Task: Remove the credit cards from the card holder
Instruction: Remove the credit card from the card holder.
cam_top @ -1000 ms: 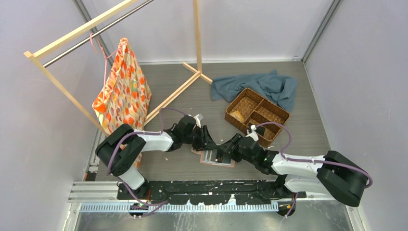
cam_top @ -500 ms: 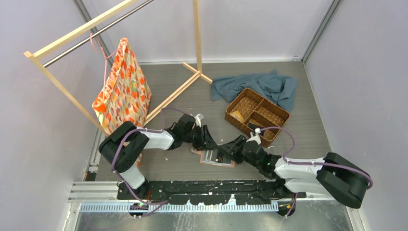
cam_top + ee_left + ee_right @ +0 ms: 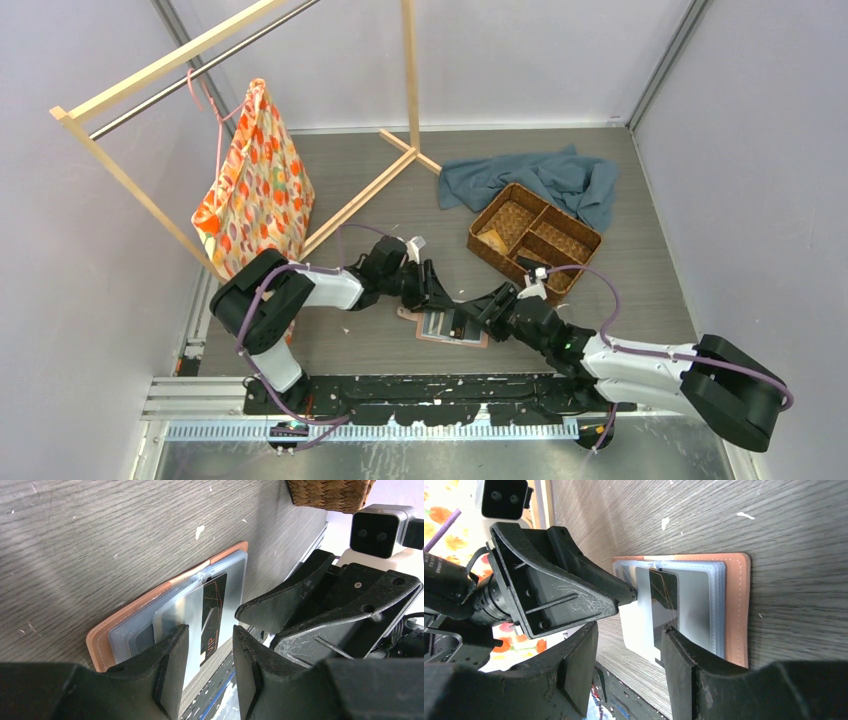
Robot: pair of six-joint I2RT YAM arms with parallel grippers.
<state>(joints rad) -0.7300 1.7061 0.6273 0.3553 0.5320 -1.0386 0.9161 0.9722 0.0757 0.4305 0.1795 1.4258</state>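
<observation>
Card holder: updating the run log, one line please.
card holder open | black card sticking out | left gripper open | right gripper open

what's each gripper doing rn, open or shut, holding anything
Left gripper: open, holding nothing.
Right gripper: open, holding nothing.

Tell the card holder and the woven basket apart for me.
The card holder is salmon-pink and smooth; the basket is brown and woven. The card holder lies open and flat; the basket stands with raised walls. The basket is clearly larger than the card holder. Both rest on the table.
</observation>
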